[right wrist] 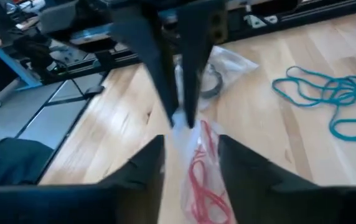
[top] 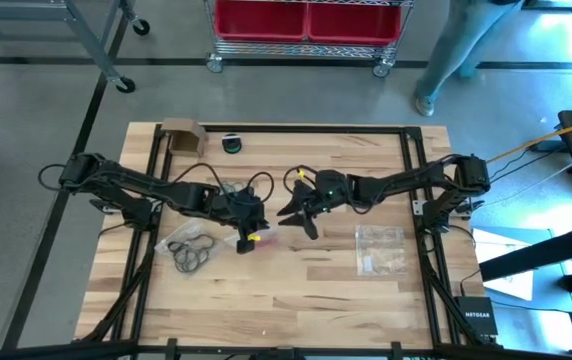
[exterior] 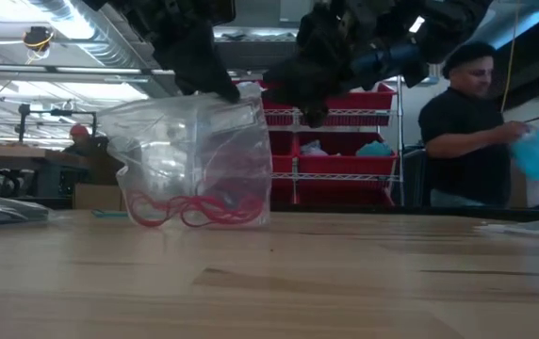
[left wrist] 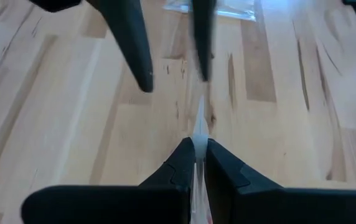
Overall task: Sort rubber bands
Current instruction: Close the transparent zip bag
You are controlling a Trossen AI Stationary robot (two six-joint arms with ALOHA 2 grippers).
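While both arms meet over the middle of the surface, notes as follows.

Left hand (top: 245, 236): reaches in from the left side; fingers (left wrist: 187, 163) pinched close on the top edge of a clear bag (exterior: 194, 155); the thin plastic edge shows between them in the left wrist view; bag hangs from this grip.

Right hand (top: 301, 212): comes in from the right, just beside the left hand; fingers (right wrist: 144, 165) stand parted, with the bag's upper edge in the gap between them; whether they touch the plastic, cannot tell; nothing is gripped.

Clear bag: upright, bottom resting on the wooden surface (top: 296, 290) in the low view; top bunched under the left hand.

Red rubber bands (exterior: 194, 209): inside the bag, heaped along its bottom; also seen through the plastic from the right wrist view (right wrist: 204, 177).

Black rubber bands (top: 193, 250): tangle inside another clear bag on the surface near the left arm, just beside the held bag.

Teal rubber bands (right wrist: 330, 99): loose loops lying flat on the surface, apart from the bag; seen in the right wrist view and partly in the low view.

Third clear bag (top: 380, 250): flat on the surface to the right of centre, under the right arm's reach, well apart from both hands.

Cardboard piece (top: 180, 135): at the far left corner of the surface.

Person (exterior: 472, 132): beyond the surface, dark top, holding something blue.
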